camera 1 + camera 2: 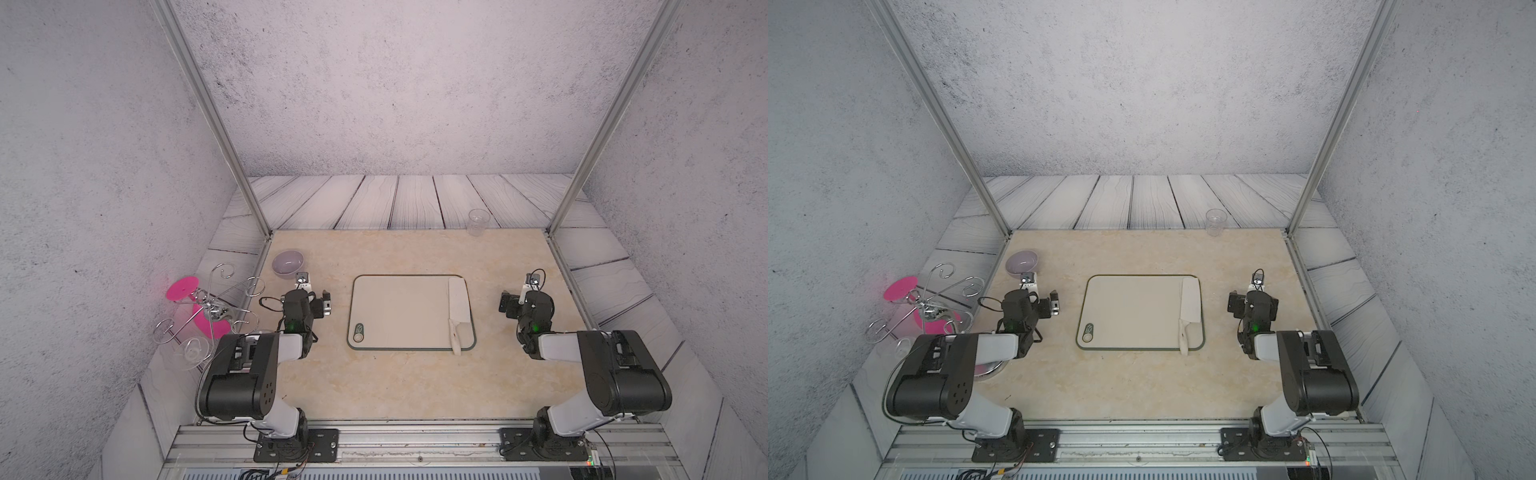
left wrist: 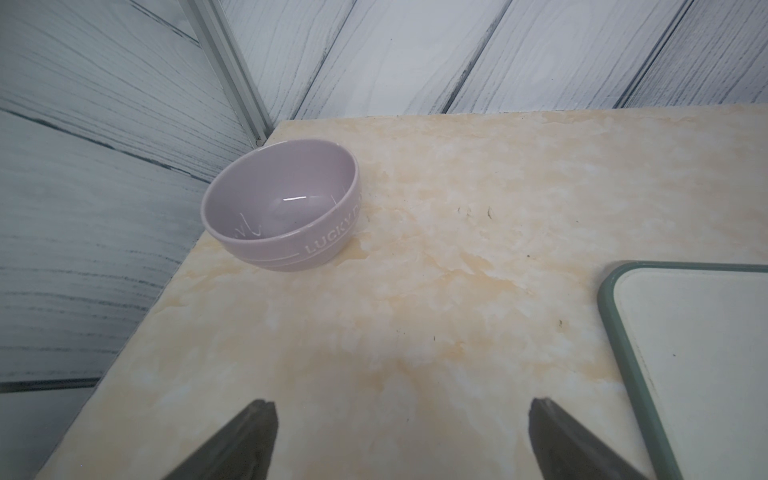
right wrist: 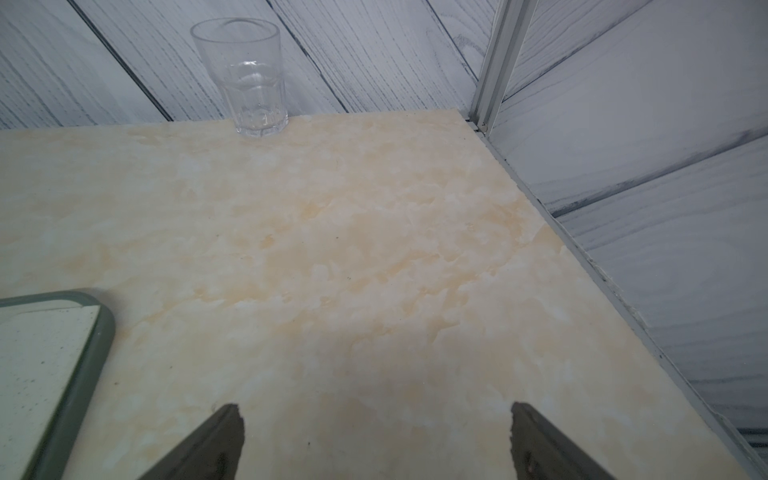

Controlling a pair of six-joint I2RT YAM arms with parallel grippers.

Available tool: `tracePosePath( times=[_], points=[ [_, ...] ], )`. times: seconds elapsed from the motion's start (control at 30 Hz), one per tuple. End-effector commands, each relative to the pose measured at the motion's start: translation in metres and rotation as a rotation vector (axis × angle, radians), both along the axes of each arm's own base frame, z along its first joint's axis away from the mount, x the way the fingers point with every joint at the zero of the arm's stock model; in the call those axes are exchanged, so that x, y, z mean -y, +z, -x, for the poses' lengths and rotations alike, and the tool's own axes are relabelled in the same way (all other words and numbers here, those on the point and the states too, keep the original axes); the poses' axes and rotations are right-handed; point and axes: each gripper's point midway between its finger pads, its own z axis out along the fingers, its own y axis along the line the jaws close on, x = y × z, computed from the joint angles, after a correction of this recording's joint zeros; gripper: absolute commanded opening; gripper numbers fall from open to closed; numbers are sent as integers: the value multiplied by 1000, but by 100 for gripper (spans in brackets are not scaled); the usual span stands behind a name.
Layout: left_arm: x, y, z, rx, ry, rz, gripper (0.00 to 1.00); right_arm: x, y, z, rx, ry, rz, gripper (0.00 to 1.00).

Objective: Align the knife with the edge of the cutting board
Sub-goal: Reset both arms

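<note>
The knife point(image 1: 458, 307) is lying along the 3 o'clock edge of the cutting board point(image 1: 399, 311), handle overhanging at 6 o'clock, while the left gripper point(image 2: 401, 405) and right gripper point(image 3: 376, 409) are flanking it, jaws apart and empty, seemingly to avoid disturbing it.

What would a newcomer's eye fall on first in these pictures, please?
A large pale beige cutting board with a green rim lies mid-table, a cream-white cleaver-style knife along its right edge. Left of the table, a bright pink disc by a chrome wire rack stands out.
</note>
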Motion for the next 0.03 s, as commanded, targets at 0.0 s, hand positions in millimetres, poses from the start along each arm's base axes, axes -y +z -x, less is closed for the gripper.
tracePosePath(
  times=[0.0],
  points=[
    [-3, 11, -5, 33, 1, -6, 100, -2, 9, -4, 16, 11, 1, 99]
  ],
)
